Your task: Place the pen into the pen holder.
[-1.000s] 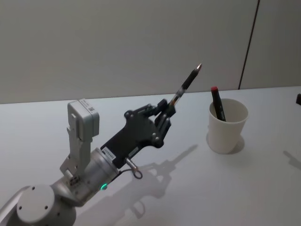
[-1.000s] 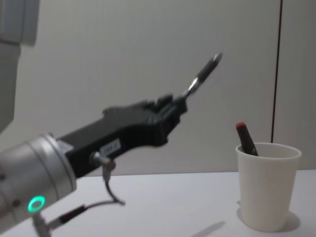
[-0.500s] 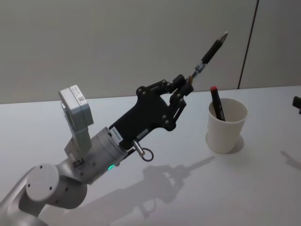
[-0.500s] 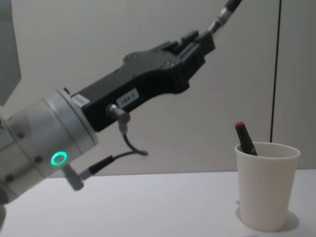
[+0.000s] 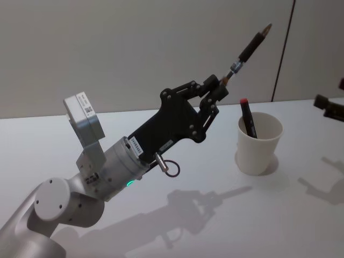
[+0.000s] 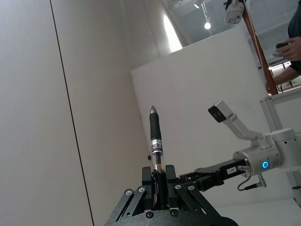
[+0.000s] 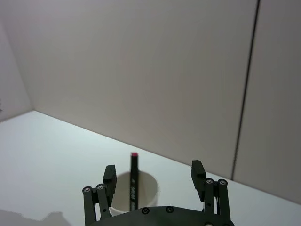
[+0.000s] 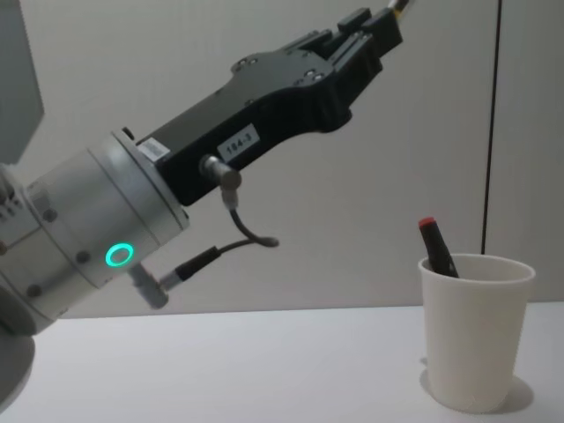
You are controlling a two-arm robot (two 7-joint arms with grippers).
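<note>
Left pincer raised at upper centre of the head view, clenched on the lower end of a dark pen that slants up to the right, well above the tabletop. White paper cup pen holder upright at centre right, below the held pen and apart from it; a red-capped pen leans inside against its left rim. Right pincer released, fingers spread, at the head view's right edge; cup just beyond it in the right wrist view.
</note>
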